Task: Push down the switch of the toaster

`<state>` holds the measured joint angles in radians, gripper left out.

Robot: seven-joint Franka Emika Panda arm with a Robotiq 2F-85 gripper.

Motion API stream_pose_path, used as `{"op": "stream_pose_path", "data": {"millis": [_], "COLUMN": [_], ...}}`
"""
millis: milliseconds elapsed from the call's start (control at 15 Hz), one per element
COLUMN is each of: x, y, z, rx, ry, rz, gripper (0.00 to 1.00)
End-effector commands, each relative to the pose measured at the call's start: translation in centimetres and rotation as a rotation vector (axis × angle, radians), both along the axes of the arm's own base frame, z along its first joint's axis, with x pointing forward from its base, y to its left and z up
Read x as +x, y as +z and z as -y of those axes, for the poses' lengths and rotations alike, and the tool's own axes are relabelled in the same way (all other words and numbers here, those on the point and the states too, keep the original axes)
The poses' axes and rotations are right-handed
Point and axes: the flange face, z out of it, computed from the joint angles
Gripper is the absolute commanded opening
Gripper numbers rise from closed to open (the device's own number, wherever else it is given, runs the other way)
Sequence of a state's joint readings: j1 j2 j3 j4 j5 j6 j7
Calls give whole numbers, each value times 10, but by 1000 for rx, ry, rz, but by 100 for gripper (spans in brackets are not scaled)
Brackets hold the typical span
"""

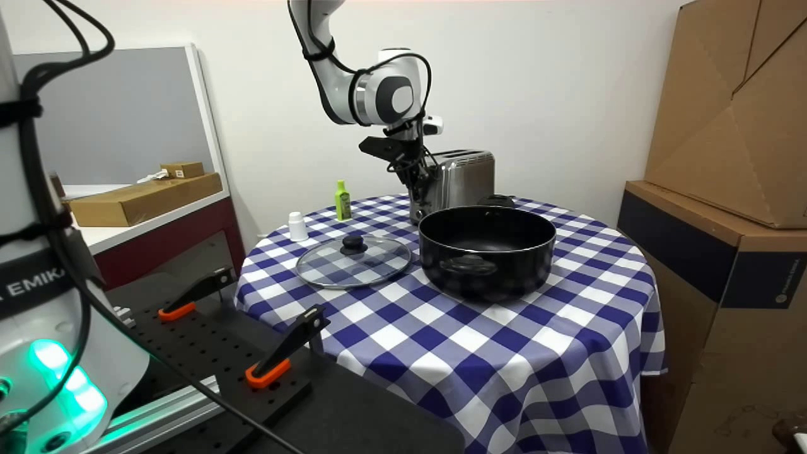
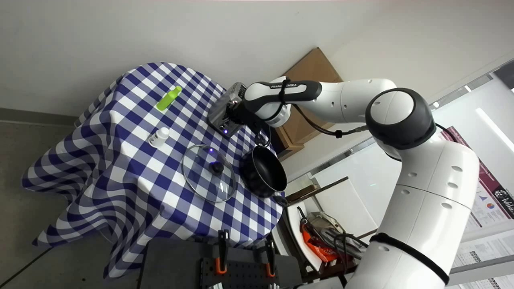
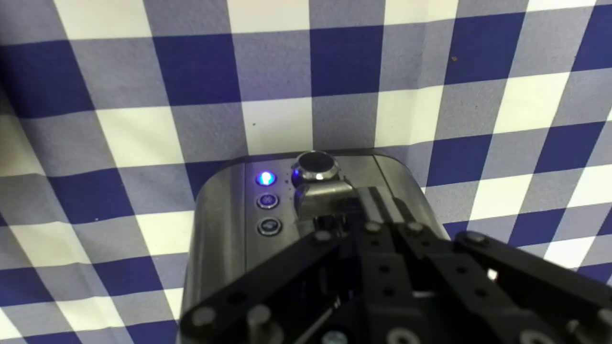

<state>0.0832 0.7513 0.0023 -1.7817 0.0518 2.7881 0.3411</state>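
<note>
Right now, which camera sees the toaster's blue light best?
The wrist view: up close and uncovered, the blue light glows clearly on the toaster. In an exterior view it's only a tiny purplish dot; elsewhere I can't spot it.

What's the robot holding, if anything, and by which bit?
Nothing, it seems: the tool looks shut, close by the switch of the toaster, not around it.
</note>
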Motion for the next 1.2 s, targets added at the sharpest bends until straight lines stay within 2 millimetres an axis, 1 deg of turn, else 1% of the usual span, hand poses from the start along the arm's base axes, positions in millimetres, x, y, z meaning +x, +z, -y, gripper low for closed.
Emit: {"op": "stream_pose_path", "data": {"millis": [0,133,267,400,467,667,933,1067,1133], "x": [-9,-8,-7,-6,-7,-15,-31,-44,-52], "y": [-38,-30,-18,4,10,35,84,113,128], "z": [9,8,6,-1,-7,-34,-78,-91,-92], "rx": [46,62,68,78,96,150,236,241,226], "ry": [-7,-7,2,28,45,109,200,212,208], "rz": [-20,-12,0,15,9,11,4,-31,-57], "gripper": [0,0,0,0,0,0,0,0,0]}}
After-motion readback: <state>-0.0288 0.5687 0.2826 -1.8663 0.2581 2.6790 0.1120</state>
